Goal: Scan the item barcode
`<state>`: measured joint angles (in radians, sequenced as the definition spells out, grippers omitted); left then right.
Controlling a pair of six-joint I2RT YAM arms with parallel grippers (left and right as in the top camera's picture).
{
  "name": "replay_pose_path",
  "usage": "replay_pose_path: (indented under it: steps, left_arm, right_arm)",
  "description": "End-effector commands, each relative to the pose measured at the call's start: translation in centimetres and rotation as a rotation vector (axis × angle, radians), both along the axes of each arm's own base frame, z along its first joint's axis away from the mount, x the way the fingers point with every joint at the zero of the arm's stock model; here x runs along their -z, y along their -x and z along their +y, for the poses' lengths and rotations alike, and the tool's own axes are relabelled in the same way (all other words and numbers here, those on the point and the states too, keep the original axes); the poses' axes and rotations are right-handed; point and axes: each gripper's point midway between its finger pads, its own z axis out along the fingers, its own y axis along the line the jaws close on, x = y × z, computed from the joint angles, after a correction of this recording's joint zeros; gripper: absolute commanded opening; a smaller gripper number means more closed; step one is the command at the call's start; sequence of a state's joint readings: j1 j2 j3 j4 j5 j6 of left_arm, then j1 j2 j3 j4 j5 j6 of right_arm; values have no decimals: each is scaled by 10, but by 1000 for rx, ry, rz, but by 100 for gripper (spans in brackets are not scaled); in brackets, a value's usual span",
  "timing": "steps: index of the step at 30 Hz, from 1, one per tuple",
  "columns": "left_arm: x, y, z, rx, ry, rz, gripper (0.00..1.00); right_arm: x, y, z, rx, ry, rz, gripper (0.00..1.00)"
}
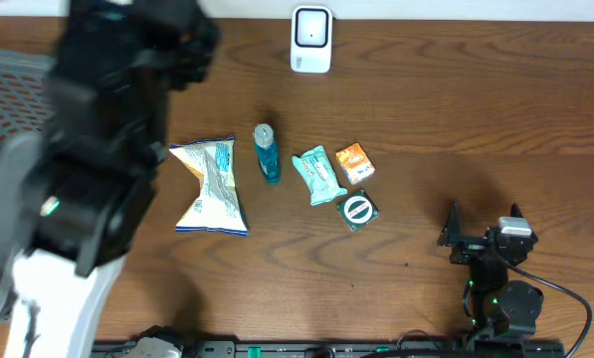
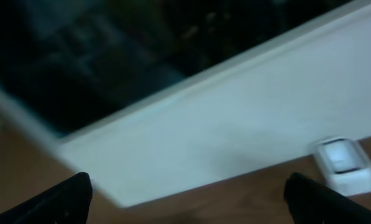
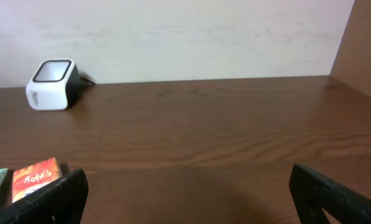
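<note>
The white barcode scanner stands at the back of the table, seen also as scanner and blurred scanner. Items lie in a row mid-table: a white-and-blue chip bag, a blue bottle, a teal packet, an orange box and a dark packet with a round label. My left gripper is raised, open and empty, facing the back wall. My right gripper rests low at the front right, open and empty, with the orange box at its left.
My left arm looms large and blurred over the left of the overhead view, hiding that part of the table. A mesh basket stands at the far left. A white wall runs behind the table.
</note>
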<state>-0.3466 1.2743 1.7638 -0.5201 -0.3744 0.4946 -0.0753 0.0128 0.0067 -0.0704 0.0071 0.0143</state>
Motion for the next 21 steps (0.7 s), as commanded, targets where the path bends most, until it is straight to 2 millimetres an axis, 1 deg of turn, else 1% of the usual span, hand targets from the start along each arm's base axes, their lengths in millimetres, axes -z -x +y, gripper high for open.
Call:
replay_pose_path:
  steps: [1, 4, 7, 9, 10, 11, 12, 13, 15, 16, 18, 20, 21]
  left_arm:
    - [-42, 46, 33, -83, -85, -99, 98]
    - [-59, 84, 46, -87, -61, -158, 98]
    - [-71, 123, 60, -90, -31, -208, 98]
    - [-77, 154, 70, -91, 37, -265, 97]
    - [-78, 161, 73, -92, 52, -278, 98]
    - [-80, 175, 79, -99, 80, -305, 98]
    - [-80, 184, 84, -107, 99, -323, 98]
    - [-81, 205, 91, -109, 125, -361, 98]
    - [-80, 222, 97, -123, 123, -390, 98]
    - [-78, 234, 100, -134, 114, -411, 98]
    - [-79, 246, 103, -155, 102, -434, 98]
    - [-89, 261, 110, -205, 107, -496, 98]
    - [-94, 266, 112, -223, 141, -530, 98]
  right_arm:
    - [1, 0, -1, 4, -7, 4, 99]
    - [1, 0, -1, 4, -7, 4, 99]
    - [1, 0, -1, 4, -7, 4, 99]
    - [1, 0, -1, 4, -7, 4, 99]
    - [1, 0, -1, 4, -7, 4, 99]
    - [1, 0, -1, 4, -7, 4, 99]
    - [1, 0, -1, 4, -7, 4, 99]
    - [1, 0, -1, 4, -7, 4, 99]
    - [1, 0, -1, 4, -7, 4, 99]
    - [1, 0, -1, 4, -7, 4, 99]
    - [1, 0, -1, 4, -7, 4, 99]
    - [1, 0, -1, 4, -7, 4, 99]
    - [1, 0, -1, 4, -7, 4, 99]
